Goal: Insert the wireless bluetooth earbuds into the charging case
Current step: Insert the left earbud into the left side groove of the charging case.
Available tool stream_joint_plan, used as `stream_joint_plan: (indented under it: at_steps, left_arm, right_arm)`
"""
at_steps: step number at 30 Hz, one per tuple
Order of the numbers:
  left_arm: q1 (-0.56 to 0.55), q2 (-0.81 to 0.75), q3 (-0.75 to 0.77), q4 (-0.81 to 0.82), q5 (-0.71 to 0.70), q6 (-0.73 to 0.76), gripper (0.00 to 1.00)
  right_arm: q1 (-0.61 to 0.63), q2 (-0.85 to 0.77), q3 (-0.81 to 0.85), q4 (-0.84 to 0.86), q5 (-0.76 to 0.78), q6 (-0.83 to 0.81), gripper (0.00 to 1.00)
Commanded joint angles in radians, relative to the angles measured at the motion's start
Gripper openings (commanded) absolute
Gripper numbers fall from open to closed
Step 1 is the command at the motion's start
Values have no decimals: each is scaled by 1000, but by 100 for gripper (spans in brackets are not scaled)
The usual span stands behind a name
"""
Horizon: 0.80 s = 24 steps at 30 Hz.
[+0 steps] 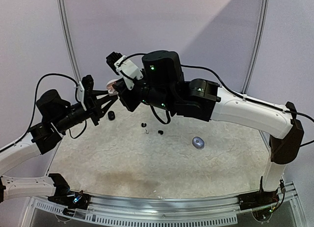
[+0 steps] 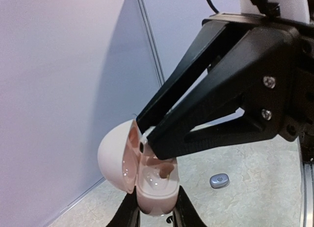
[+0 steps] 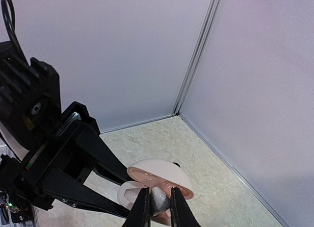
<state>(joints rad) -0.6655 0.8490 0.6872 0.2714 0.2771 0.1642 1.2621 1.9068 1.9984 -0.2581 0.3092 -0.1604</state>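
Note:
A pale pink charging case (image 2: pixel 157 185) is held off the table with its lid (image 2: pixel 114 158) hinged open, and my left gripper (image 2: pixel 156 196) is shut on its base. From the upper right, my right gripper (image 3: pixel 160 191) reaches into the open case, shut on a whitish-grey earbud (image 3: pixel 161 203) just above the pink base (image 3: pixel 128 192). In the top view both grippers meet at the pink case (image 1: pixel 112 85) near the back left. Two tiny black earbuds (image 1: pixel 160 132) (image 1: pixel 143 124) and a whitish one (image 1: pixel 146 131) lie on the table.
A blue-grey closed case (image 1: pixel 198 142) rests on the mat right of centre, also visible in the left wrist view as the blue-grey case (image 2: pixel 219 180). A small dark object (image 1: pixel 112 115) lies under the left gripper. Walls meet in a corner behind the case.

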Motion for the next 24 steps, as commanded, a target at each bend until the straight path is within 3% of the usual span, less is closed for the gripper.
stream_joint_plan:
  at_steps: [1, 13, 18, 24]
  left_arm:
    - [1, 1, 3, -43, 20, -15, 0]
    - [1, 4, 6, -43, 37, -18, 0]
    - [13, 7, 7, -13, 127, -52, 0]
    - [24, 11, 10, -5, 194, -64, 0]
  right_arm:
    - [6, -55, -7, 50, -32, -29, 0]
    - [6, -70, -17, 60, -102, -39, 0]
    - [6, -68, -11, 19, -229, -93, 0]
    - [6, -85, -11, -51, -241, -144, 0]
